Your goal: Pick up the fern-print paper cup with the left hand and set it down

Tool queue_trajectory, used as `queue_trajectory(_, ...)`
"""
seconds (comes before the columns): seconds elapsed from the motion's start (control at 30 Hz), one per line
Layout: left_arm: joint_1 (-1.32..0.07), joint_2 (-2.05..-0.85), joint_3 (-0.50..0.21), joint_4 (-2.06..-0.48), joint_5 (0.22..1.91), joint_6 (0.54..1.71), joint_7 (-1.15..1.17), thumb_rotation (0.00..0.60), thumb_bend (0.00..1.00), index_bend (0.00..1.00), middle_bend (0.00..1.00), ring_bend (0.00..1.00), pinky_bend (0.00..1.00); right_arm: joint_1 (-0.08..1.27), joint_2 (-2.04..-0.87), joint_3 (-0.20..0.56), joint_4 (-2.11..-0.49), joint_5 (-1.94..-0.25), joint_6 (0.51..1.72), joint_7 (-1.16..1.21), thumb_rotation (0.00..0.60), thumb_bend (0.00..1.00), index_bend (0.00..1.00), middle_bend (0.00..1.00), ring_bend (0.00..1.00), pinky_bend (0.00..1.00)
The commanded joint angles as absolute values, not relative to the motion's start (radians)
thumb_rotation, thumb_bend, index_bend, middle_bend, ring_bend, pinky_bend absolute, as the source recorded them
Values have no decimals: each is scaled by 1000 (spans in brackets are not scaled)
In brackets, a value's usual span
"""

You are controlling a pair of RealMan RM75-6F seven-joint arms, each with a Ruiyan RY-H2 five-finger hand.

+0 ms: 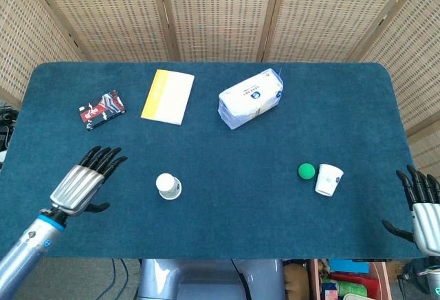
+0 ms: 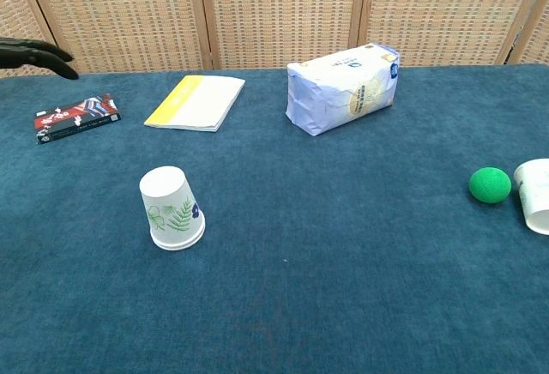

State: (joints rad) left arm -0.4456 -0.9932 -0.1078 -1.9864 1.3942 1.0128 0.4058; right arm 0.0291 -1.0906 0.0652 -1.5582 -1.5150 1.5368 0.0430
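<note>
The fern-print paper cup [image 2: 172,208] is standing upside down, mouth on the blue counter [image 1: 227,210], toward the near left part of the surface, with its green leaf pattern facing the chest camera. From above it is showing as a small white disc [image 1: 168,186].

The left hand [image 1: 86,180] is hovering over the counter to the left of the cup, apart from it, fingers spread and holding nothing. In the chest view only the dark fingertips [image 2: 34,53] are poking in at the upper left corner, above the level of the cup. The right hand [image 1: 424,207] is sitting off the counter's near right corner, fingers splayed too and gripping nothing.

Along the far side, a small red-and-black packet [image 1: 102,109] is lying at the left, a yellow-edged booklet [image 1: 168,96] is lying flat beside it, and a pale blue-and-white soft pack [image 2: 342,87] is resting near the middle. Over on the right, a green ball [image 2: 490,185] is sitting just beside a second white paper cup [image 1: 328,179], which is lying tipped on its side; whether the two are touching I cannot tell. Woven cane screens [image 2: 283,9] are standing behind the counter.
</note>
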Motion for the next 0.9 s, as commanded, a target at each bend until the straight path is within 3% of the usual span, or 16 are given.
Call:
queue_trajectory(0.03,-590,-1122,-174,-2015,1152,919,588,600,156,216,0,0,0,32,-1087,65,-1554,-1513,1528,56,600,0,0,0,0,0)
queue_trajectory(0.3,-681,-1261,-161,-1974,972,968,744,600,167,267,0,0,0,34,-1083,62,-1550,-1517,1521,71,600,0,0,0,0,0)
queue_trajectory(0.47,-715,-1315,-150,-1955,911,992,787,600,231,281,0,0,0,37,-1081,63,-1548,-1513,1513,80,600,0,0,0,0,0)
queue_trajectory(0.9,-754,-1371,-117,-1897,828,1029,810,600,254,293,0,0,0,43,-1077,65,-1540,-1501,1496,102,600,0,0,0,0,0)
